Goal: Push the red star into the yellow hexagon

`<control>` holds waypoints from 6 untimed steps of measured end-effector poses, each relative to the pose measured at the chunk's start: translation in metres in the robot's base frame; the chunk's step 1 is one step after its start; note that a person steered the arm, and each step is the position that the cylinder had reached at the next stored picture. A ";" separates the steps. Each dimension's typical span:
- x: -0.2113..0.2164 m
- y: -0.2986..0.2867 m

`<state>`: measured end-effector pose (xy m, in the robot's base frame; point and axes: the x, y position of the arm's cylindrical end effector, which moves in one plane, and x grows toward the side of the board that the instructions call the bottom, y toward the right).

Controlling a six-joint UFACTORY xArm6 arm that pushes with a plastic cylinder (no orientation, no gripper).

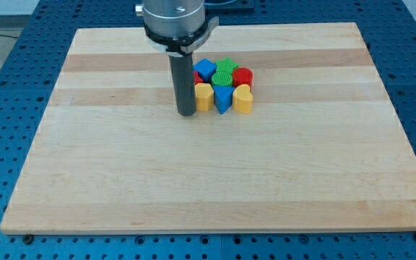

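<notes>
A tight cluster of blocks sits at the board's upper middle. The yellow hexagon [204,96] is at the cluster's lower left. Only a sliver of the red star [196,76] shows, just above the hexagon and partly behind my rod. My tip [186,113] rests on the board just left of the yellow hexagon, touching or nearly touching it. The rod hides the star's left part.
The cluster also holds a blue block [205,69], two green blocks [226,66] [222,78], a red block [243,76], a blue triangle-like block [223,98] and a yellow heart [243,99]. The wooden board [208,173] lies on a blue table.
</notes>
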<state>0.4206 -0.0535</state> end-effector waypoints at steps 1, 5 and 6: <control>0.000 -0.001; -0.045 -0.038; -0.049 -0.035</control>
